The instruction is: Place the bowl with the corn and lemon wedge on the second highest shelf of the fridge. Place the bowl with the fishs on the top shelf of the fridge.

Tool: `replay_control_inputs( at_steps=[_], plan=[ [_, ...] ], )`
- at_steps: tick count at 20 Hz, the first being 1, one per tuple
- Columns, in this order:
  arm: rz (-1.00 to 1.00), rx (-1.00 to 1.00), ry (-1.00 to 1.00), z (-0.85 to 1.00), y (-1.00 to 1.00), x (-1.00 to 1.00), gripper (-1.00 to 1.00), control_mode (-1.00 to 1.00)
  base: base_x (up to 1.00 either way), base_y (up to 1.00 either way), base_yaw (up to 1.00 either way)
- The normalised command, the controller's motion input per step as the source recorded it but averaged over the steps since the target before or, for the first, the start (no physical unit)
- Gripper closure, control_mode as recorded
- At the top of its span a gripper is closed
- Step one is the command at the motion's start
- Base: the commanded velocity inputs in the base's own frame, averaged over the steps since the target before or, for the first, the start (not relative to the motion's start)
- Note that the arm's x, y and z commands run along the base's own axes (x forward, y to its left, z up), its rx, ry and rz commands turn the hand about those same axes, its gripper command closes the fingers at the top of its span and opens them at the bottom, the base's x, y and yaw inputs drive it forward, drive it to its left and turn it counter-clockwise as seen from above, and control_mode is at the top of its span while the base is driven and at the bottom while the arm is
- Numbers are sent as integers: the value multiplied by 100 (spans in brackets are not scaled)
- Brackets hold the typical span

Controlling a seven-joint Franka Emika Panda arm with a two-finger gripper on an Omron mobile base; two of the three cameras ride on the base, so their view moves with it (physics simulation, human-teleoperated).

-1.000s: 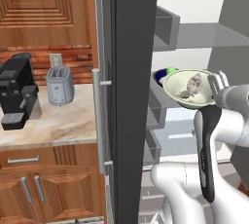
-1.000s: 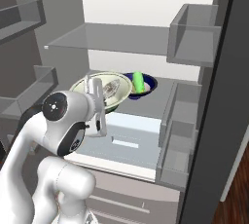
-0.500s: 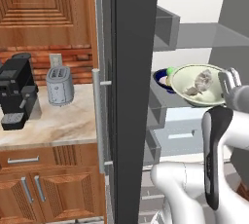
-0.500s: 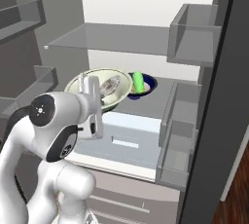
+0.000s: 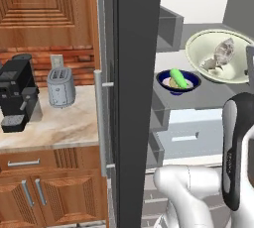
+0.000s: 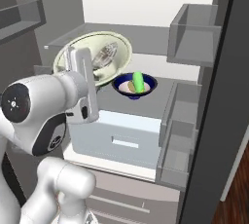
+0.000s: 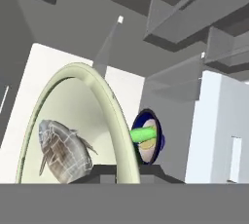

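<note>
- The bowl with the fishs [image 5: 218,56] is up in the air inside the open fridge [image 6: 146,33], near the top shelf [image 6: 155,35].
- The claw [image 7: 116,172] is pinched tight on the bowl's rim.
- The bowl leans a bit, and the grey fishs [image 7: 63,152] lie inside it.
- The blue bowl with the corn and lemon wedge [image 6: 134,85] sits on a lower shelf, over the white drawer [image 6: 121,138].
- The green corn [image 5: 178,78] sticks out; the lemon is hard to see.
- A toaster [image 5: 61,87] stands on the surface [image 5: 54,128].
</note>
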Motion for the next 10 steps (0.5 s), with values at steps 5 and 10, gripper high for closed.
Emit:
replay_control_inputs(
  at_steps=[5, 10],
  plan=[
    [0, -1, -1, 82, 0, 59, 100, -100, 0, 0, 0],
    [0, -3, 0, 31, 0, 92, 100, -100, 0, 0, 0]
  ],
)
